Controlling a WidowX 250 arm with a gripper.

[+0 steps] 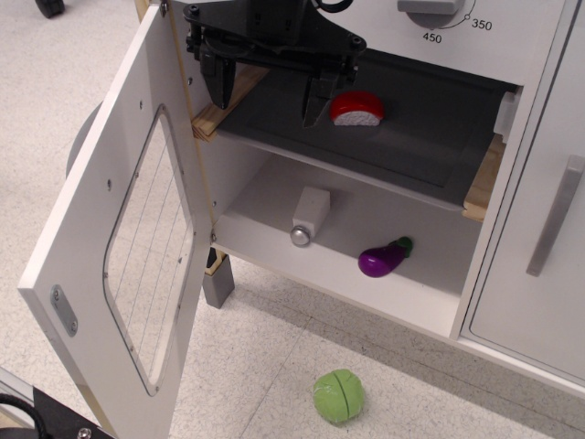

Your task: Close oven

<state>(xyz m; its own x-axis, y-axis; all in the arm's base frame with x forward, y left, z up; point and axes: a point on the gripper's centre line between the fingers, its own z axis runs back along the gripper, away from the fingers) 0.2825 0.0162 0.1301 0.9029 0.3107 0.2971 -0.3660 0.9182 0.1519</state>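
The white toy oven (430, 302) stands open. Its large white door (87, 247), with a rounded wire-lined window (151, 247), swings out to the left, inner face toward me. A bit of its grey handle (80, 137) shows behind the door's far edge. The dark inner tray (402, 146) lies on the upper shelf. My black gripper (268, 99) hangs at the top of the oven opening, over the left end of the tray. It is open and empty, with one finger (219, 87) near the door's hinge side and the other beside a red and white toy (356, 108).
A white shaker (309, 215) and a purple eggplant (384, 258) lie on the lower shelf. A green cabbage (338, 395) lies on the floor in front. A narrow cabinet door with a straight grey bar handle (553, 215) is at the right. A temperature dial (434, 9) sits above.
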